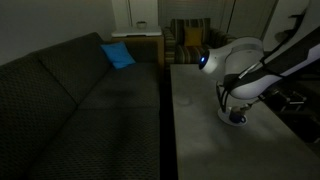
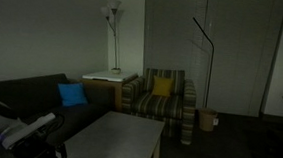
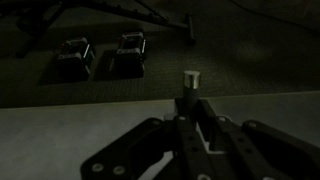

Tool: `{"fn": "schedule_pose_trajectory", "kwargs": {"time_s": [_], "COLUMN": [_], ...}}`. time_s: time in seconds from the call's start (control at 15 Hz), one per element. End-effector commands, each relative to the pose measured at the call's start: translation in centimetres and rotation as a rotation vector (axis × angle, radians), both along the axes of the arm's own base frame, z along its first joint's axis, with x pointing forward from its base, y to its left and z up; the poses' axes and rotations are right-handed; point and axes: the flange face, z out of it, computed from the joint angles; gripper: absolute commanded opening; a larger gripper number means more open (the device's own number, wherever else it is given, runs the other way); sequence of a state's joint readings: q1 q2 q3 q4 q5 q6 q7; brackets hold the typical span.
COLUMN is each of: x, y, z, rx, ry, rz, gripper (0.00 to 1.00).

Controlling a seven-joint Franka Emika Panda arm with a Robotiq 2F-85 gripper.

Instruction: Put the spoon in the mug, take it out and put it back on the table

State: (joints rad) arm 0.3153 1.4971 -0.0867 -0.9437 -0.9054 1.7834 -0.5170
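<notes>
The grey table (image 1: 200, 120) carries a white saucer (image 1: 236, 118) near its far edge, and the table also shows in an exterior view (image 2: 117, 137). My gripper (image 1: 232, 104) is tilted more sideways than down, right over the saucer. In the wrist view the gripper (image 3: 190, 108) has its fingers close together, and a thin pale tip, the spoon (image 3: 190, 77), sticks out beyond them. Bits of the white saucer (image 3: 212, 147) show between the fingers. The dark blue mug shows on the saucer under the gripper in an exterior view.
A dark patterned sofa (image 1: 70, 100) with a blue cushion (image 1: 118, 55) runs along one side of the table. A striped armchair (image 2: 160, 100), a floor lamp (image 2: 113, 17) and a side table (image 2: 106, 82) stand beyond. Two dark boxy objects (image 3: 100, 55) lie on the floor.
</notes>
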Motion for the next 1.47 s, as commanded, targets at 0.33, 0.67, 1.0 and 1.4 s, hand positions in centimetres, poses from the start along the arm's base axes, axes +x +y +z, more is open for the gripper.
{"fn": "schedule_pose_trajectory", "kwargs": {"time_s": [0.33,0.67,1.0,1.4], "x": [-0.3,-0.7,-1.2,0.4], "y": [-0.3,-0.1,1.6,-1.4], "z": [0.0,0.1,-0.7,-0.3], "rx": [-0.037,-0.018,0.183,0.203], "ry": [-0.073,-0.094,-0.241,-0.401], "rz": [-0.053,-0.061,-0.129,-0.184], "gripper": [0.04,0.04,0.04,0.04]}}
